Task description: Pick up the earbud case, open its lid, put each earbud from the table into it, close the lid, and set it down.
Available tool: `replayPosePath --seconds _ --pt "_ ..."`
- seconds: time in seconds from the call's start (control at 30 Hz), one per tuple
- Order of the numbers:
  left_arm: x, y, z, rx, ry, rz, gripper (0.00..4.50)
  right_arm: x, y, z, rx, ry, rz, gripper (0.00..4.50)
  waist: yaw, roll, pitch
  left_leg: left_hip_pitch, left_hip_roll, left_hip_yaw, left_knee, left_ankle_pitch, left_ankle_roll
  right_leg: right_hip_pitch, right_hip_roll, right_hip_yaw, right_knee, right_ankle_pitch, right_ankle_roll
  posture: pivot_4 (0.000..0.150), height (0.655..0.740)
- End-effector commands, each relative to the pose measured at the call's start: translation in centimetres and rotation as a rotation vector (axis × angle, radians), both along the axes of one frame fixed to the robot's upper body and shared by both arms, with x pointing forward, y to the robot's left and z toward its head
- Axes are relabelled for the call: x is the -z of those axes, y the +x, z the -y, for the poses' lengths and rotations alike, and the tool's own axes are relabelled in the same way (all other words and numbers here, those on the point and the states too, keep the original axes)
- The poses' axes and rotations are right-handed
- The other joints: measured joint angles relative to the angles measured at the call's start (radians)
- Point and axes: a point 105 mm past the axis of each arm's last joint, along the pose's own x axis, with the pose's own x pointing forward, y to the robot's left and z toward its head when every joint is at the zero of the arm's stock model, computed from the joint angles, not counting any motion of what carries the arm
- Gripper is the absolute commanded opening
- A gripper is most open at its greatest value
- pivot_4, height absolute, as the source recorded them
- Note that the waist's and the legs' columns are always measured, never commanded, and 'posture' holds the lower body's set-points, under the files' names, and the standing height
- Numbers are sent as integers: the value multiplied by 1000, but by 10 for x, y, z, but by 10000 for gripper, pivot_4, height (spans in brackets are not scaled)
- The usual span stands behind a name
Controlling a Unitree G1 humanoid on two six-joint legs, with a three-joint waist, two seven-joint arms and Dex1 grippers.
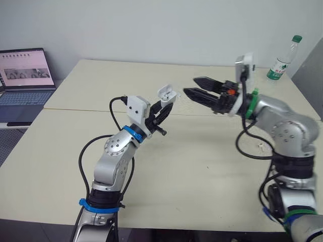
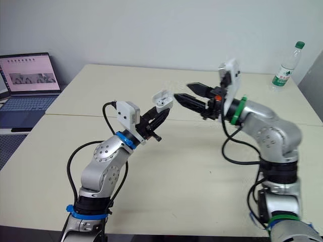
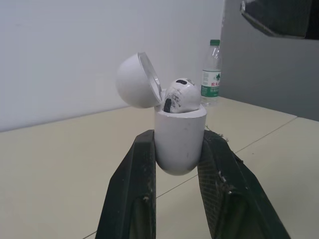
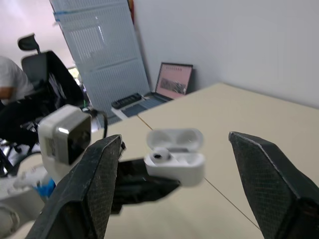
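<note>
Holding the earbud case (image 3: 179, 139) up in the air, the L tool (image 1: 165, 105) has its two black fingers (image 3: 130, 189) pressed against the case's lower body, one per side, w/ the rounded bottom sitting btwn them and the case upright. Lid (image 3: 135, 79) stands open and tilts back on its hinge. One white earbud (image 3: 179, 95) sits in the case, its head poking above the rim, w/ dark scuff marks on it. Case hangs above the tabletop (image 1: 202, 171), not touching it, looks approx over the seam (image 1: 75, 110) where the two slabs meet, about midway btwn the L and R edges. R tool (image 1: 190, 85) sits somewhat higher than the L one and points at the case from the R side. Its fingers are spread wide w/ nothing btwn them, tips just beside the open lid, a small gap showing in the head views. In the R wrist view the case is seen past the two spread fingers, in the space btwn them. White camera box (image 4: 64, 135) on the L wrist faces the R tool. Water bottle (image 1: 283, 56) w/ green cap stands upright by the far R corner, well apart from both tools. Open laptop (image 1: 25, 80) sits beyond the tabletop's L edge on a separate surface. R wrist view's background has a person's white sleeve (image 4: 9, 74) and a black office chair (image 4: 47, 69).
</note>
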Motion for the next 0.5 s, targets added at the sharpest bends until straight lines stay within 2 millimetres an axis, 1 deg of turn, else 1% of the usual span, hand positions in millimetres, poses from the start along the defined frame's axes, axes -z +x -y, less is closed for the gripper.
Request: replayPosePath --seconds 0.03,0.07,0.1,0.13,0.2,0.27,0.37,0.4,0.5 --pt "-14 -7 -2 1 -18 70 7744 29 13 37 103 -231 7 35867 1 0 0 0 0 0 0 0 0 0 0 0 0 0 0 1500 7400" --pt "-13 -8 -1 -2 -15 70 7744 42 20 56 164 -298 -8 35867 2 0 0 0 0 0 0 0 0 0 0 0 -1 0 0 1500 7400" --pt "-11 -8 -1 -5 -15 69 7744 55 28 79 262 -345 -50 35867 2 0 0 0 0 0 -1 0 0 0 0 0 -2 0 0 1500 7400" --pt "-10 -9 -1 -8 -15 68 7744 63 34 95 329 -373 -74 35867 1 -1 0 0 0 1 -1 0 0 0 0 1 -2 0 0 1500 7400" --pt "-9 -10 -1 -11 -16 65 7744 78 37 123 406 -446 -96 35867 1 -1 1 0 0 3 -1 0 0 0 0 3 -2 0 0 1500 7400" --pt "-8 -11 -1 -13 -17 64 7744 91 38 146 474 -495 -128 35867 1 -1 1 0 0 5 -1 0 0 -1 0 4 -2 0 0 1500 7400" --pt "-7 -13 0 -15 -16 62 7744 105 33 172 558 -539 -183 35867 0 -1 1 0 1 6 -1 0 0 -2 0 5 -1 0 0 1500 7400" --pt "-6 -13 0 -15 -14 62 7744 109 30 177 576 -542 -202 35867 -1 -1 1 0 1 5 -1 0 0 -2 1 5 -1 0 0 1500 7400" --pt "-6 -13 0 -16 -4 65 7744 118 20 182 601 -540 -243 35867 0 -1 1 1 1 6 -1 0 0 -1 1 5 0 0 0 1500 7400"
